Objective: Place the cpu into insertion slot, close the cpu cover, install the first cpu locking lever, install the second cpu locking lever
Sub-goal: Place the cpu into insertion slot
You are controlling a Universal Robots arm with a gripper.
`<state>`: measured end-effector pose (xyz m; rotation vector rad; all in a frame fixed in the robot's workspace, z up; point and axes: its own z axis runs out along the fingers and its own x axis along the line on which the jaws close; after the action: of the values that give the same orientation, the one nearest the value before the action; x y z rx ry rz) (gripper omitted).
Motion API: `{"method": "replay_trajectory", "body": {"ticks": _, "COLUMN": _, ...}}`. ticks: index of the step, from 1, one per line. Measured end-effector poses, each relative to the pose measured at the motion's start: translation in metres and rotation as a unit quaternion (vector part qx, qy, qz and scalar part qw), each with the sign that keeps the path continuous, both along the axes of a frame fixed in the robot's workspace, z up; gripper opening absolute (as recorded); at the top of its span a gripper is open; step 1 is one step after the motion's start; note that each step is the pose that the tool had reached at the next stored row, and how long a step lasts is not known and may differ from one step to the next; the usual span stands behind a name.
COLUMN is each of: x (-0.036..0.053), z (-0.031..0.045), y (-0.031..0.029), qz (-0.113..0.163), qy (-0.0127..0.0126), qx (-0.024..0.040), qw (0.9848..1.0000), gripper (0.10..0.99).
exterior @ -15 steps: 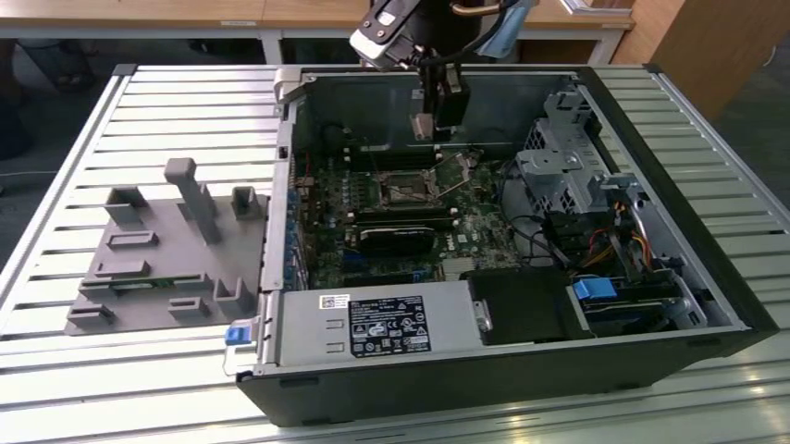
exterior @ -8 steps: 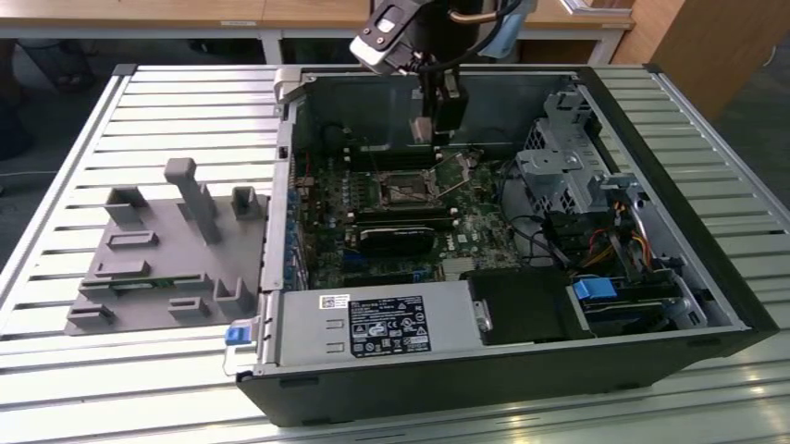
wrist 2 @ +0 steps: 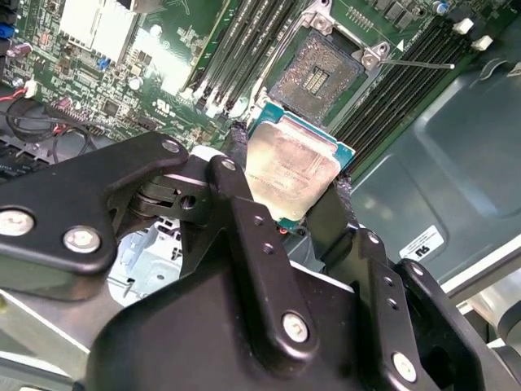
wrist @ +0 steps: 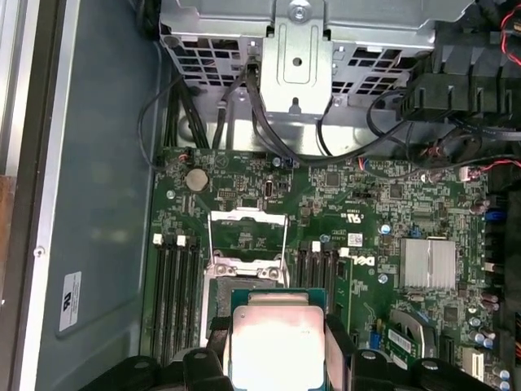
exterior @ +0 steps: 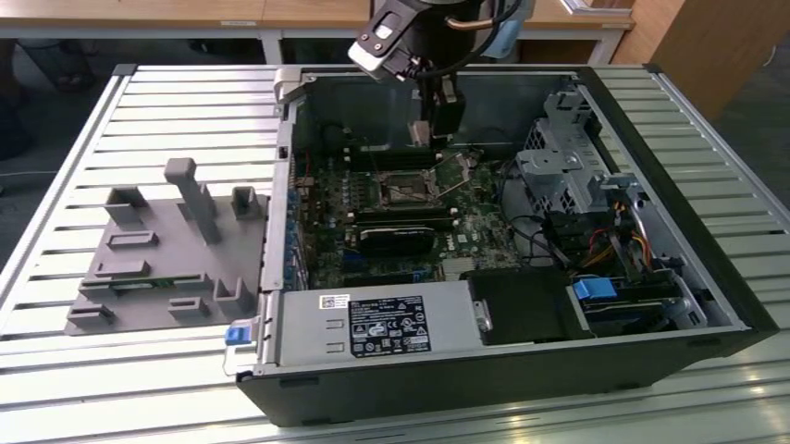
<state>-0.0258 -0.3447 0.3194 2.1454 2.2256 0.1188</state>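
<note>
My gripper (wrist 2: pixel 291 171) is shut on the cpu (wrist 2: pixel 295 163), a pale silver square chip on a green backing, pinched at two opposite edges by the black fingers (wrist 2: pixel 236 147). The cpu hangs a little above and beside the insertion slot (wrist 2: pixel 319 75), whose dark pin field lies bare. In the first wrist view the cpu (wrist: pixel 277 342) hides most of the slot. The cpu cover (wrist: pixel 248 236) stands flipped open beyond it, green board showing through its window. A thin locking lever (wrist 2: pixel 417 63) sticks out unlatched. In the exterior view the gripper (exterior: pixel 441 129) reaches down into the case, just behind the insertion slot (exterior: pixel 401 190).
Long black memory slots (wrist: pixel 175 293) flank the socket on both sides. A metal drive cage (exterior: pixel 561 176) and cable bundles fill the case's right in the exterior view. A grey plastic fixture (exterior: pixel 161 250) lies on the slatted table (exterior: pixel 74 370) to the left.
</note>
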Motion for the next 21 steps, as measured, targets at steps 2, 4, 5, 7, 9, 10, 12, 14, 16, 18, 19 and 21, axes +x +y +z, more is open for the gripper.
{"method": "replay_trajectory", "body": {"ticks": 2, "x": -0.0006, "z": -0.0013, "y": 0.0000, "qz": -0.001, "qy": 0.0000, "qx": 0.0000, "qw": 1.0000, "gripper": 0.541}}
{"method": "replay_trajectory", "body": {"ticks": 4, "x": -0.0012, "z": -0.0028, "y": 0.0002, "qz": -0.002, "qy": 0.0000, "qx": -0.0001, "qw": 1.0000, "gripper": 0.541}}
{"method": "replay_trajectory", "body": {"ticks": 5, "x": -0.0014, "z": -0.0036, "y": 0.0003, "qz": -0.003, "qy": 0.0000, "qx": -0.0002, "qw": 1.0000, "gripper": 0.541}}
{"method": "replay_trajectory", "body": {"ticks": 7, "x": -0.0019, "z": -0.0051, "y": 0.0004, "qz": -0.004, "qy": 0.0000, "qx": -0.0002, "qw": 1.0000, "gripper": 0.541}}
{"method": "replay_trajectory", "body": {"ticks": 9, "x": -0.0024, "z": -0.0065, "y": 0.0005, "qz": -0.005, "qy": 0.0000, "qx": -0.0002, "qw": 1.0000, "gripper": 0.541}}
{"method": "replay_trajectory", "body": {"ticks": 10, "x": -0.0025, "z": -0.0072, "y": 0.0006, "qz": -0.005, "qy": 0.0000, "qx": -0.0003, "qw": 1.0000, "gripper": 0.541}}
{"method": "replay_trajectory", "body": {"ticks": 12, "x": -0.0030, "z": -0.0086, "y": 0.0007, "qz": -0.006, "qy": 0.0000, "qx": -0.0003, "qw": 1.0000, "gripper": 0.541}}
{"method": "replay_trajectory", "body": {"ticks": 14, "x": -0.0033, "z": -0.0099, "y": 0.0008, "qz": -0.007, "qy": 0.0000, "qx": -0.0004, "qw": 1.0000, "gripper": 0.541}}
{"method": "replay_trajectory", "body": {"ticks": 16, "x": -0.0037, "z": -0.0113, "y": 0.0010, "qz": -0.008, "qy": 0.0000, "qx": -0.0005, "qw": 1.0000, "gripper": 0.541}}
{"method": "replay_trajectory", "body": {"ticks": 18, "x": -0.0039, "z": -0.0127, "y": 0.0012, "qz": -0.009, "qy": 0.0000, "qx": -0.0006, "qw": 1.0000, "gripper": 0.541}}
{"method": "replay_trajectory", "body": {"ticks": 19, "x": -0.0041, "z": -0.0135, "y": 0.0013, "qz": -0.009, "qy": 0.0000, "qx": -0.0006, "qw": 1.0000, "gripper": 0.541}}
{"method": "replay_trajectory", "body": {"ticks": 21, "x": -0.0042, "z": -0.0150, "y": 0.0015, "qz": -0.010, "qy": 0.0000, "qx": -0.0005, "qw": 0.9999, "gripper": 0.541}}
